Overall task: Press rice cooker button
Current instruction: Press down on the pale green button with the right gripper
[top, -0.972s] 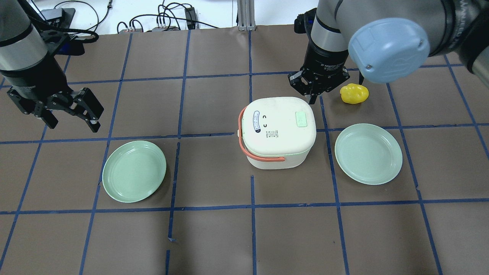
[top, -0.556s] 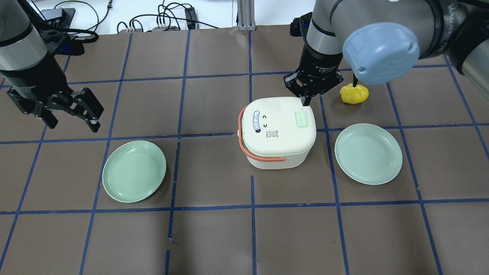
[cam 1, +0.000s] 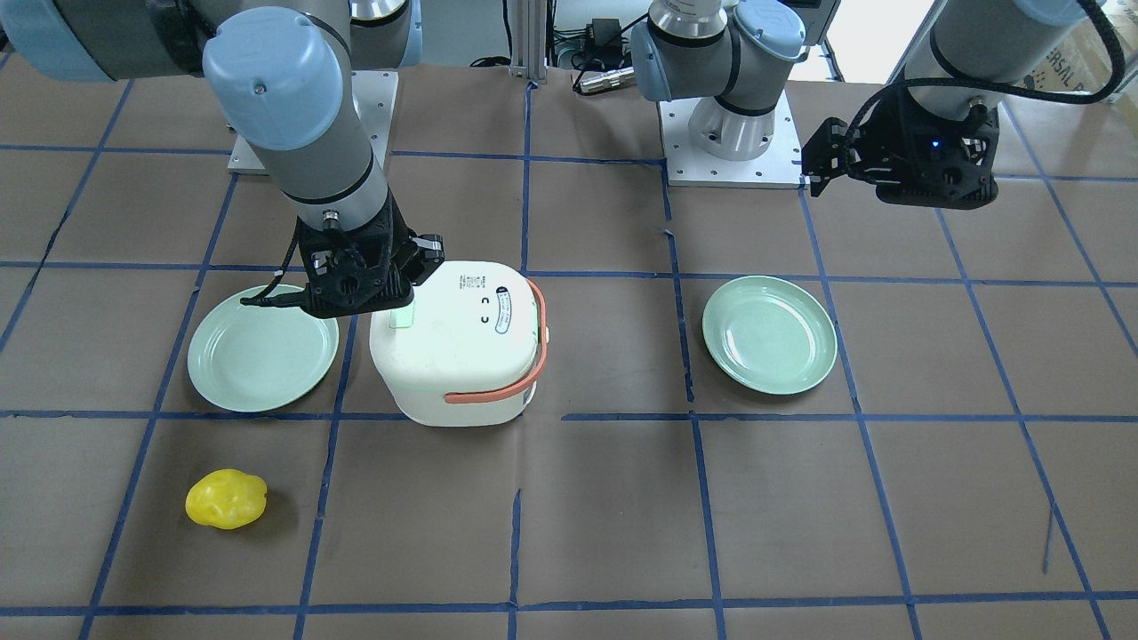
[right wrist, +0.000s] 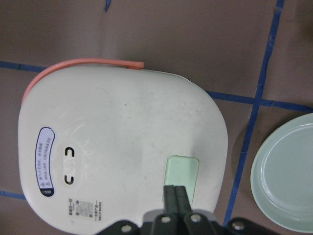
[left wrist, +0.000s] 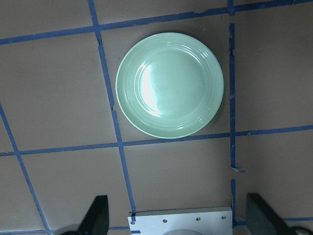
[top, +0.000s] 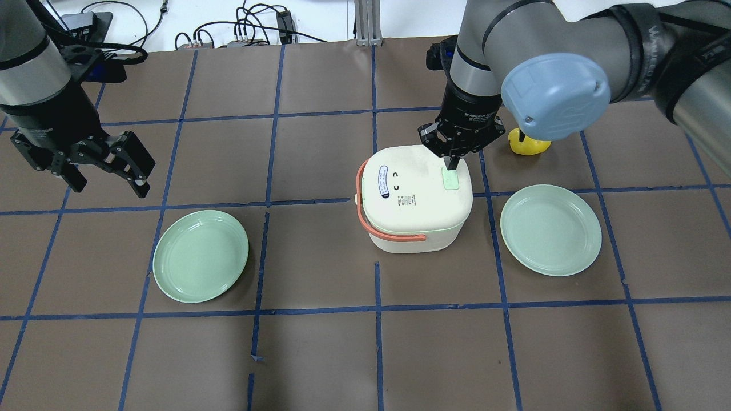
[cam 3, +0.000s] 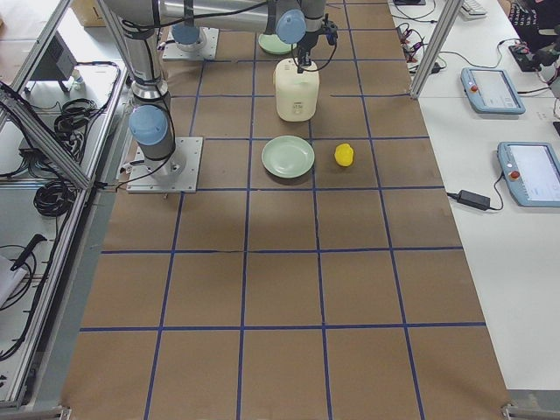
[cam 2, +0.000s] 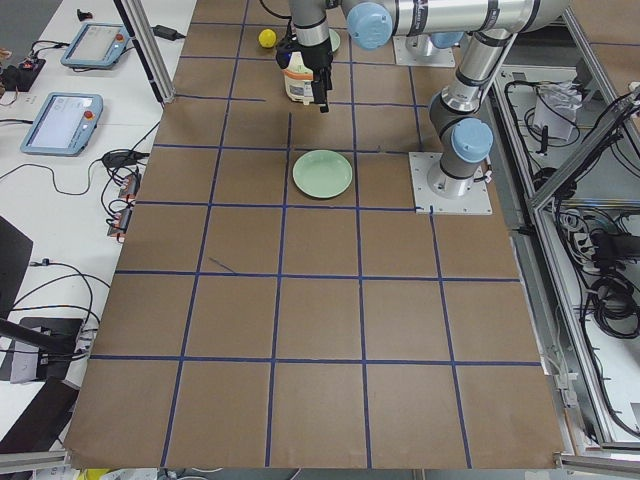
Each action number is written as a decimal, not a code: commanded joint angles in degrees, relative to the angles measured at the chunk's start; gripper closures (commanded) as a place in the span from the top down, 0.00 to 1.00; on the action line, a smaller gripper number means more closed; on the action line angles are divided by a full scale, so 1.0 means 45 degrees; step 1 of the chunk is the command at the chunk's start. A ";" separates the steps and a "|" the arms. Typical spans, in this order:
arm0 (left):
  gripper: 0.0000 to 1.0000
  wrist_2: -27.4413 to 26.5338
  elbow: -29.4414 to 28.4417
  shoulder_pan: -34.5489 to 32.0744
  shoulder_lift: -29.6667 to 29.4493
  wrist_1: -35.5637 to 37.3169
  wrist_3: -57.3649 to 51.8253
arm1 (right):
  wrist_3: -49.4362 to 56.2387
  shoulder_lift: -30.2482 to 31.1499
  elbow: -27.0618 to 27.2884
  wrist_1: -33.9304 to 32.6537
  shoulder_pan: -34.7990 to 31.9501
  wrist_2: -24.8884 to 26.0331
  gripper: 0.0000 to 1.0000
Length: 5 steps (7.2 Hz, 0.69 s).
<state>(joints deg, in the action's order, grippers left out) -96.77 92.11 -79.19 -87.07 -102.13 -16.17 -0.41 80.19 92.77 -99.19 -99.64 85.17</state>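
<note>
The white rice cooker (top: 411, 200) with an orange handle stands mid-table, lid shut. Its pale green button (top: 451, 179) sits on the lid's right side. My right gripper (top: 453, 164) is shut and empty, pointing down, with its tips at the button's far edge. In the right wrist view the closed fingertips (right wrist: 174, 193) overlap the edge of the button (right wrist: 182, 171). I cannot tell whether they touch it. My left gripper (top: 108, 180) is open and empty, hovering far left, its fingers (left wrist: 98, 215) wide apart.
One green plate (top: 200, 256) lies at the front left and another (top: 551, 229) just right of the cooker. A yellow fruit-like object (top: 534, 147) lies behind the right plate, partly hidden by my right arm. It also shows in the front-facing view (cam 1: 226, 499).
My right gripper has moved from behind the cooker toward me and over the lid, ending at the button's far edge. The left arm has not moved.
</note>
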 commanded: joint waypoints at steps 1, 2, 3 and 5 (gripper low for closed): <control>1.00 0.0000 0.0000 0.0000 -0.0006 0.0000 0.0000 | 0.0071 -0.0026 0.0670 -0.1544 0.0013 0.0000 0.12; 1.00 0.0000 0.0000 0.0000 -0.0006 0.0000 0.0000 | 0.0109 -0.0026 0.0712 -0.1570 -0.0007 0.0019 0.12; 1.00 0.0000 0.0000 0.0000 -0.0006 0.0000 0.0000 | 0.0419 -0.0045 0.0712 -0.1570 0.0013 0.0058 0.12; 1.00 0.0000 0.0000 0.0000 -0.0006 0.0000 0.0000 | 0.0540 -0.0026 0.0732 -0.1570 0.0032 0.0078 0.12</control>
<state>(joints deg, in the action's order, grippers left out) -96.77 92.11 -79.19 -87.10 -102.13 -16.17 1.66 80.04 96.00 -106.19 -99.54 85.46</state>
